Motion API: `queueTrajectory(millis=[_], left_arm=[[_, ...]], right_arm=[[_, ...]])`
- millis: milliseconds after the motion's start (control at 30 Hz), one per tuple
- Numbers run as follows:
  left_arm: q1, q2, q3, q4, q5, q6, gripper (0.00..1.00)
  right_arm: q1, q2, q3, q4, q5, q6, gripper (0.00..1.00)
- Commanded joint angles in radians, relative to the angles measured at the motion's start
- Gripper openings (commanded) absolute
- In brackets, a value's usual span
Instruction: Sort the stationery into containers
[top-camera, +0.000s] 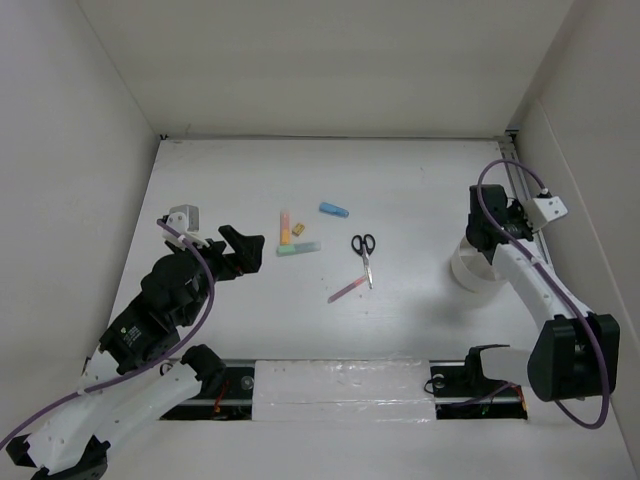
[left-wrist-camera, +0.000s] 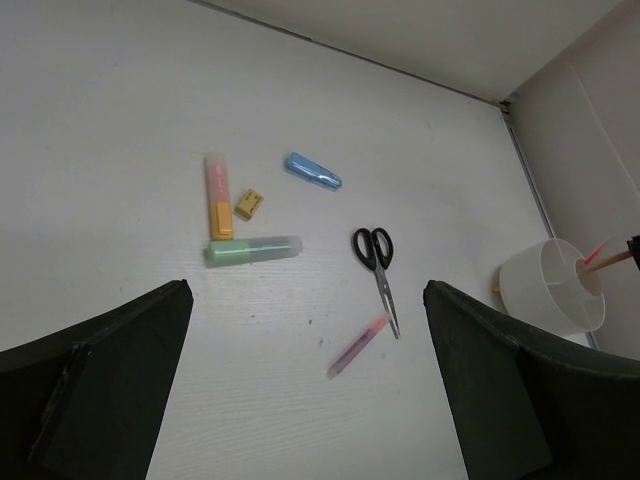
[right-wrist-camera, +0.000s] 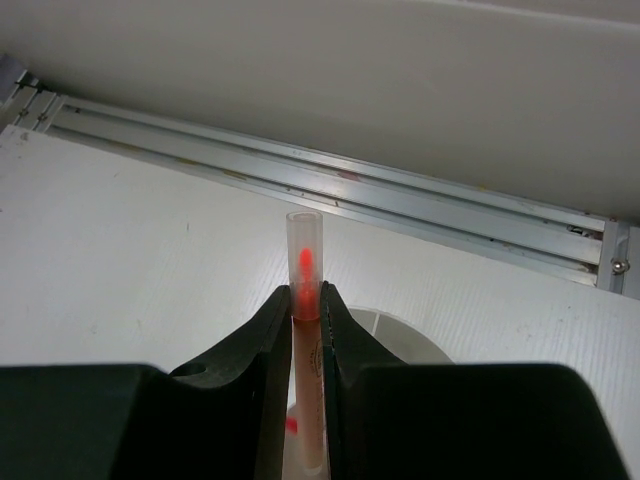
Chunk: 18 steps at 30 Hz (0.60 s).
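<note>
Right fingers (right-wrist-camera: 278, 330) are clenched on a pink pen (right-wrist-camera: 304, 240), holding it over the white cup (top-camera: 468, 272) at the right edge of the top view. Can't tell which compartment it's over. Left fingers (left-wrist-camera: 120, 370) are spread wide with nothing in them, above the worktop (top-camera: 420, 190) at left. Loose mid-worktop: scissors (top-camera: 364, 252) with a second pink pen (top-camera: 347, 289) just beside the blade tips. Left of them, mint-green marker (top-camera: 299, 248) and yellow-orange marker (top-camera: 285, 225) form an L, with a tiny yellow piece (top-camera: 297, 234) in the corner. Light-blue marker (top-camera: 334, 210) lies above.

right hand (top-camera: 483, 243) above cup (top-camera: 466, 277); pink pen gripped; scissors (top-camera: 364, 251) well apart
</note>
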Motion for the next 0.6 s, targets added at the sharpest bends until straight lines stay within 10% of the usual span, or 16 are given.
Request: queueTrajectory(millis=[0, 567], left_arm=[[0.004, -0.008, -0.009, 0.053, 0.020, 0.017, 1.00], [0.004, -0.017, -0.009, 0.053, 0.020, 0.017, 1.00]], right_arm=[[0.022, -0.008, -0.001, -0.025, 0.046, 0.051, 0.00], [0.140, 0.101, 0.045, -0.351, 0.132, 0.387, 0.04]])
